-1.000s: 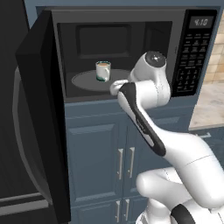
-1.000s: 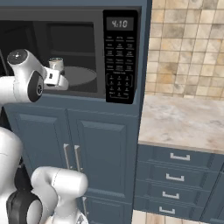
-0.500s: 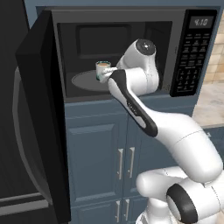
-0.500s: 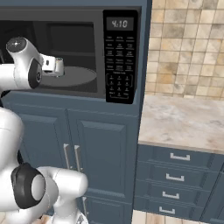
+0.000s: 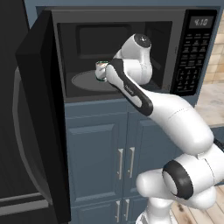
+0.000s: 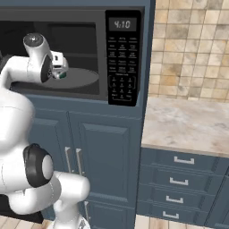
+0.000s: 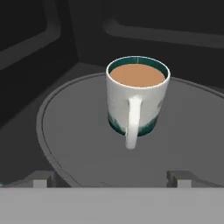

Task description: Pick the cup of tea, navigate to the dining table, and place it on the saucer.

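Note:
The cup of tea (image 7: 138, 96) is a white mug with a teal band at its base and light brown liquid inside. It stands upright on the grey turntable plate (image 7: 65, 131) inside the microwave, handle turned toward the hand. From the left base view the cup of tea (image 5: 101, 70) shows just past my wrist. My gripper (image 7: 111, 180) is open, its two fingertips (image 7: 41, 179) set wide apart just short of the cup, touching nothing. The dining table and the saucer are out of view.
The microwave door (image 5: 39, 113) hangs open to the left, and its control panel (image 5: 194, 52) is on the right. Blue cabinet doors (image 5: 109, 157) lie below. A marble counter (image 6: 188, 120) over drawers stands to the right.
My arm has reached deeper into the microwave, bringing the hand close to the cup. The jaws have stayed wide, and the cup has not moved.

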